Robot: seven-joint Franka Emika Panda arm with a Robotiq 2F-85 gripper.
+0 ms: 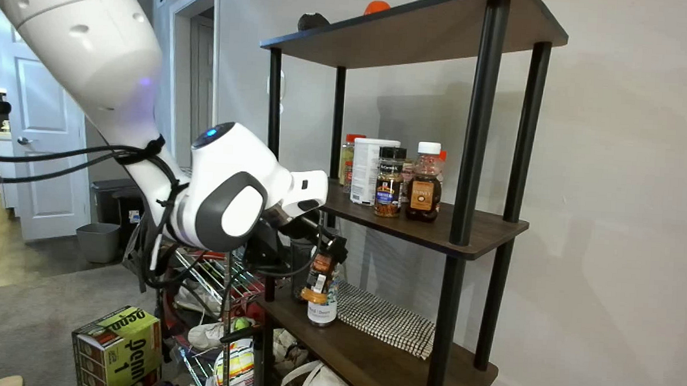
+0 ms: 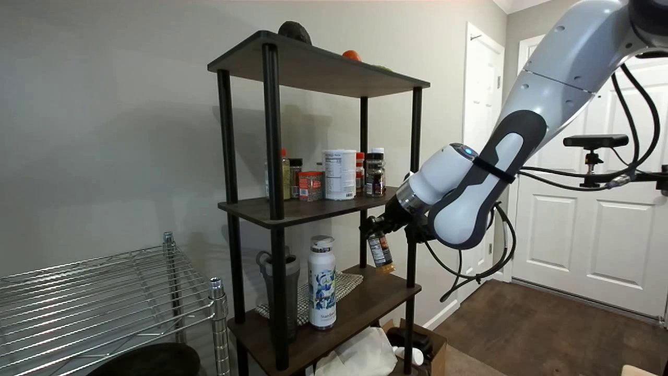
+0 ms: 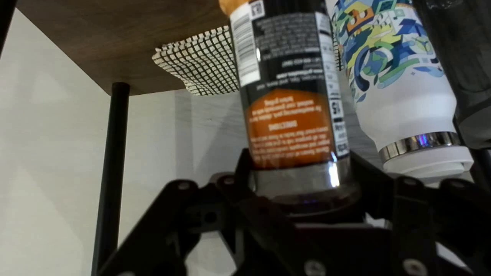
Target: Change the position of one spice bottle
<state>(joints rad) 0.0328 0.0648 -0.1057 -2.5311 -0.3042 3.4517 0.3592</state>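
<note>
My gripper (image 1: 333, 246) is shut on one end of an orange-capped spice bottle (image 1: 319, 276), which has a dark body and a black-and-orange label. In an exterior view the gripper (image 2: 373, 224) holds the bottle (image 2: 380, 249) tilted, orange end down, above the lower shelf (image 2: 365, 298) near its front edge. In the wrist view, fingers (image 3: 301, 184) stand on both sides of the bottle's (image 3: 291, 96) clear end. A dark-capped bottle with reddish-brown contents (image 1: 388, 186) stands on the middle shelf (image 1: 483, 224); it also shows in an exterior view (image 2: 374, 175).
A white patterned flask (image 2: 322, 292) and a grey tumbler (image 2: 271, 277) stand on the lower shelf beside a checked cloth (image 1: 384, 318). The middle shelf holds a white canister (image 1: 371, 171), a honey bottle (image 1: 424, 191) and other jars. Black posts (image 1: 456, 281) frame the shelves.
</note>
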